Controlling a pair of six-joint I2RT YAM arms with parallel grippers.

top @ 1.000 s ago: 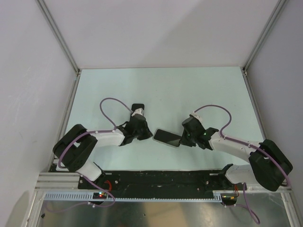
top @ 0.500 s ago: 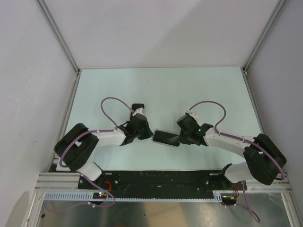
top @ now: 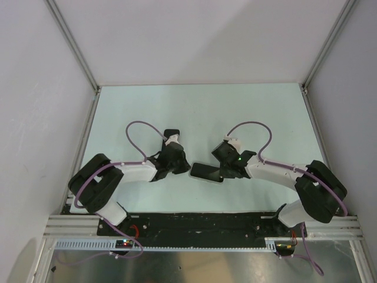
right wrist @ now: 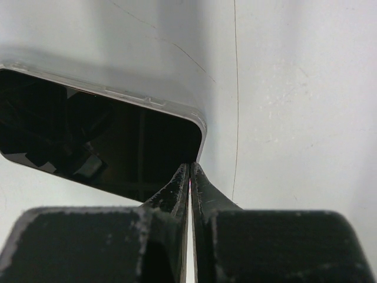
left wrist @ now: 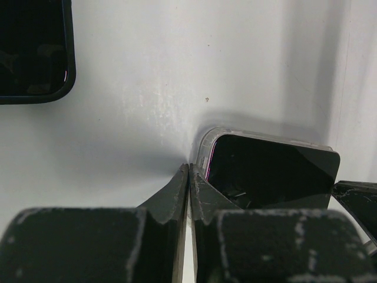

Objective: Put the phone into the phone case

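Lying flat on the white table (top: 235, 112), the black clear-rimmed glass phone (top: 207, 171) runs lengthwise from left gripper (left wrist: 188, 170) to right gripper (right wrist: 189, 170) — each with jaws closed on nothing, tips at its opposite short ends.

Same build both sides: left arm (top: 132, 171) and right arm (top: 277, 175) have white forearm links, bulky black shoulder housings (top: 94, 188) and black wrist blocks. Each wrist has a purple cable (top: 134, 128) looping off it, ending in a small white plug (top: 172, 140). Right wrist shows a tiny green light (top: 238, 158). The left tool (left wrist: 188, 177) and right tool (right wrist: 189, 174) are matte black, with wedge fingers tapering to thin tips, grainy texture and pale scuffed edges.
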